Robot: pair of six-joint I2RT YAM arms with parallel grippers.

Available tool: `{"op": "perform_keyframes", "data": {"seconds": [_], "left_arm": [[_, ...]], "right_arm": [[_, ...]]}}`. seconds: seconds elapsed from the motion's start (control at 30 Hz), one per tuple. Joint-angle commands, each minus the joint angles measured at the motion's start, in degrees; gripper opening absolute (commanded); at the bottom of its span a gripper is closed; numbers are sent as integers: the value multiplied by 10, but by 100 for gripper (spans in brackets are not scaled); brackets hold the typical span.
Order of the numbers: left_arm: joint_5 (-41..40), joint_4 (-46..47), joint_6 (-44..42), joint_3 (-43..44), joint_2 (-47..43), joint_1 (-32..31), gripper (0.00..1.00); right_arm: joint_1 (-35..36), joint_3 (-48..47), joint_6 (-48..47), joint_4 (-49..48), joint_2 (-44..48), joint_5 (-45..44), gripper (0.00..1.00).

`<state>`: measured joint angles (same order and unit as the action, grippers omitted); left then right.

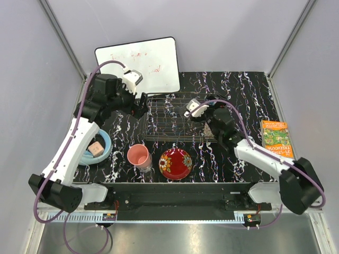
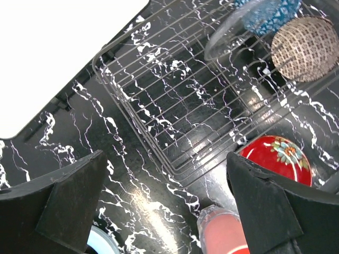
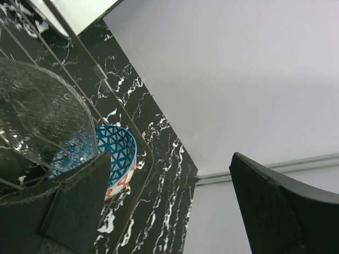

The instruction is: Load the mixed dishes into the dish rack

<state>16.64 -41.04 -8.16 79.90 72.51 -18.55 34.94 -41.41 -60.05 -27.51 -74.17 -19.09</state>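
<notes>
At the right end of the dish rack (image 1: 169, 119), the right gripper (image 3: 172, 154) hangs spread beside the clear glass bowl (image 3: 37, 116), seemingly placed. Next, the left gripper (image 2: 167, 154), also spread, must fetch the near pink cup (image 1: 139, 156).

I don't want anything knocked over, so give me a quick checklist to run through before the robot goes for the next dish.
1. Left gripper open and empty: ok.
2. Right gripper open: ok. Whether its fingers are clear of the glass bowl is another matter: cannot tell.
3. Free room in the rack: ok, most of the grid is bare.
4. Pink cup upright with its opening up, outside the rack: ok to grasp.
5. Red plate loaded: not ok, it lies in front of the rack.
</notes>
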Motion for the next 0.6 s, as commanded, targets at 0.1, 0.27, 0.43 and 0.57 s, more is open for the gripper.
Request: {"op": "perform_keyframes", "data": {"seconds": [0.1, 0.27, 0.43, 0.57], "left_arm": [[-13, -118, -165, 69, 18, -132, 98], [-86, -141, -207, 8, 16, -292, 98], [-75, -121, -179, -54, 47, -352, 95], [-112, -78, -157, -105, 69, -425, 94]], "right_arm": [[44, -96, 224, 151, 140, -47, 100], [44, -161, 472, 311, 235, -108, 100], [44, -129, 654, 445, 324, -109, 100], [44, -69, 733, 482, 403, -133, 100]]}}
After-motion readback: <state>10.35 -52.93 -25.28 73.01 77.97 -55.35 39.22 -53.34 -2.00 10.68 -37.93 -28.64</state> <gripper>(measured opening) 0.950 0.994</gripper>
